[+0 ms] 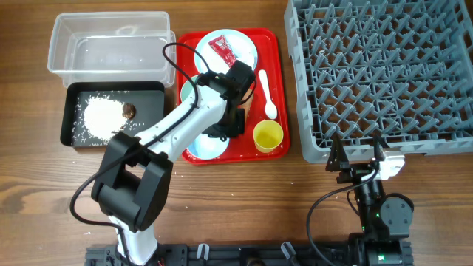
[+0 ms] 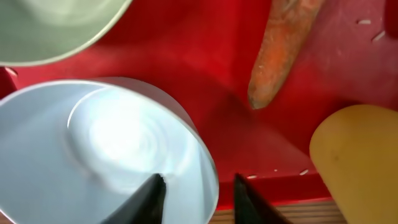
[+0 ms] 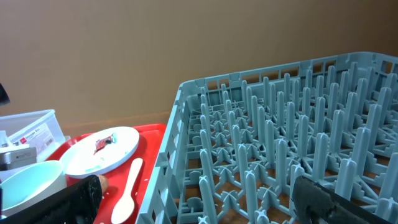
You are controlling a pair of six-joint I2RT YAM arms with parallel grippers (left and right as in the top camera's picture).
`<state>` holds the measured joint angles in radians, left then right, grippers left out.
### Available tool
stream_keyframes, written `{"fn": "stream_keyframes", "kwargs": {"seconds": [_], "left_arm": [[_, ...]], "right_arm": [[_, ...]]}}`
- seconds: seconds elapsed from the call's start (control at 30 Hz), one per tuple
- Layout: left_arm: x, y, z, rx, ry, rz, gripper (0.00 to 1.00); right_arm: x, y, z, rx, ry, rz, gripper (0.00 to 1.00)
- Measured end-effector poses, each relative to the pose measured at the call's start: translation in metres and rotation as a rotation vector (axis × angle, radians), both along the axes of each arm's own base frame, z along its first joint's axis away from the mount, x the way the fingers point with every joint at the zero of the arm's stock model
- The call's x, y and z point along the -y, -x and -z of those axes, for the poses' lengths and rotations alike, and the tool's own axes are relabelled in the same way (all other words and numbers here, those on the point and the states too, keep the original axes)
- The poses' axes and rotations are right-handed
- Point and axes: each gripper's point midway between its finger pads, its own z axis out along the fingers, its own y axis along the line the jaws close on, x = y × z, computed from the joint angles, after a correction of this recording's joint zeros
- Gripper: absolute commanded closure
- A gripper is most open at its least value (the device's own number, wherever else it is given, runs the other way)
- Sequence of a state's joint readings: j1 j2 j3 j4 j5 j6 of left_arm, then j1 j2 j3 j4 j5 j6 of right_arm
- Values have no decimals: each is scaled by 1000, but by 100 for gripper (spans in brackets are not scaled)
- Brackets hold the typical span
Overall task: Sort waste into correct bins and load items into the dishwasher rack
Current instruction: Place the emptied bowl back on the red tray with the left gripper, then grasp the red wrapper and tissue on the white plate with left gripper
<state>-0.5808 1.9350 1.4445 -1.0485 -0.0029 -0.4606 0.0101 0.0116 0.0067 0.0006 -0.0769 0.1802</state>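
The left claw [image 2: 199, 180] gapes astride the pale blue bowl [image 2: 93, 143] at its four o'clock rim. Seems light, stiff, slick; pinch there.

No words, numbers or brand marks can be read anywhere. The clear tub [image 3: 45, 119] carries what looks like a white label [image 3: 25, 138] with dark print, too small and blurred to make out, and the red sauce packet [image 1: 222, 50] shows no legible lettering

The left end effector [image 1: 224, 131] is positioned over a blue bowl [image 1: 205, 148]; rice [image 1: 98, 115] is contained in the black tray [image 1: 151, 92].
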Motion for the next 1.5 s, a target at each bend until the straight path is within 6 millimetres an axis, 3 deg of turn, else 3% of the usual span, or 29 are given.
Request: {"fn": "stream_keyframes", "kwargs": {"seconds": [0.17, 0.23, 0.27, 0.33, 0.4, 0.53, 0.67, 0.77, 0.83, 0.93, 1.03, 1.13, 1.37, 1.43, 1.5], "left_arm": [[-1, 1, 0, -4, -2, 0, 51], [-2, 2, -3, -12, -9, 11, 33], [0, 1, -7, -9, -6, 21, 15], [8, -12, -22, 35, 18, 61, 4], [16, -32, -41, 107, 47, 102, 0], [26, -94, -92, 337, 127, 173, 0], [12, -159, -135, 580, 177, 170, 0], [-3, -194, -149, 682, 177, 159, 0], [-3, -219, -142, 710, 167, 177, 0], [11, -241, -108, 688, 150, 230, 0], [26, -250, -61, 636, 130, 292, 0], [36, -244, -19, 566, 114, 337, 0], [39, -236, 6, 507, 111, 394, 3], [40, -235, 10, 500, 116, 404, 10], [40, -234, 17, 488, 114, 414, 23]], "right_arm": [[0, 0, 0, 0, 0, 0, 0], [0, 0, 0, 0, 0, 0, 0], [0, 0, 0, 0, 0, 0, 0], [0, 0, 0, 0, 0, 0, 0], [0, 0, 0, 0, 0, 0, 0], [0, 0, 0, 0, 0, 0, 0], [0, 0, 0, 0, 0, 0, 0], [0, 0, 0, 0, 0, 0, 0], [0, 0, 0, 0, 0, 0, 0], [0, 0, 0, 0, 0, 0, 0], [0, 0, 0, 0, 0, 0, 0], [0, 0, 0, 0, 0, 0, 0], [0, 0, 0, 0, 0, 0, 0], [0, 0, 0, 0, 0, 0, 0], [0, 0, 0, 0, 0, 0, 0]]}}
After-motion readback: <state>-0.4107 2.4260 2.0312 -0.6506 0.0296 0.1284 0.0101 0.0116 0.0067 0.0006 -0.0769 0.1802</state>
